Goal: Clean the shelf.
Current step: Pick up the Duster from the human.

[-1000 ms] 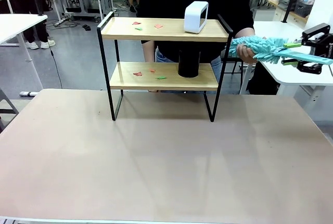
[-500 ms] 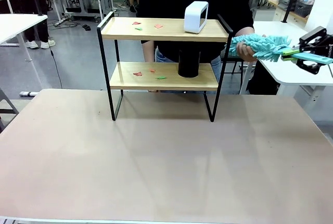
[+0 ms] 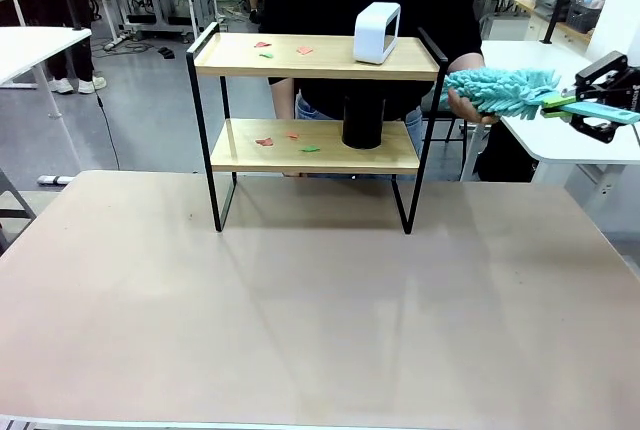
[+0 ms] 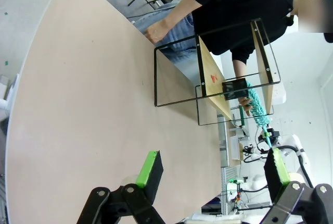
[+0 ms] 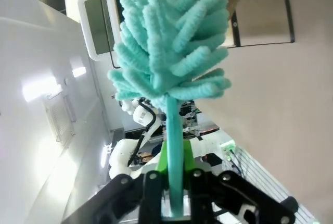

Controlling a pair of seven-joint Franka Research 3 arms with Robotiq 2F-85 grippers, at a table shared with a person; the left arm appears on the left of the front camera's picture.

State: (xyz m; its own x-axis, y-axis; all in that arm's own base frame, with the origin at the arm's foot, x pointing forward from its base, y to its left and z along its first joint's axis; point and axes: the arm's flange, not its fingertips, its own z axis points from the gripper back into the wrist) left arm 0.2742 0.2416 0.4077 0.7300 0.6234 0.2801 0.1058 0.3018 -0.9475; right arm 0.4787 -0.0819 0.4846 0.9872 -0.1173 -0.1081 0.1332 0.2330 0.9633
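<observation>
Surface: matte beige tabletop point(image 3: 320, 320), smooth.
Shelf: shelf point(image 3: 315, 100) stands at the far middle of it, unmoved since a second ago; two pale wooden boards, thin black metal frame.
On boards: red and green scraps point(image 3: 290, 138); rounded white box point(image 3: 377, 33) on top, black cylinder point(image 3: 362, 122) below.
Duster: fluffy teal duster point(image 3: 500, 90) just right of the frame; person's hand point(image 3: 462, 102) now cups its tip from below, earlier fingers lay over it.
Right gripper: right gripper point(image 3: 565, 103) pinches the duster's flat handle.
Left gripper: left gripper point(image 4: 212, 168) spread wide above the tabletop.
</observation>
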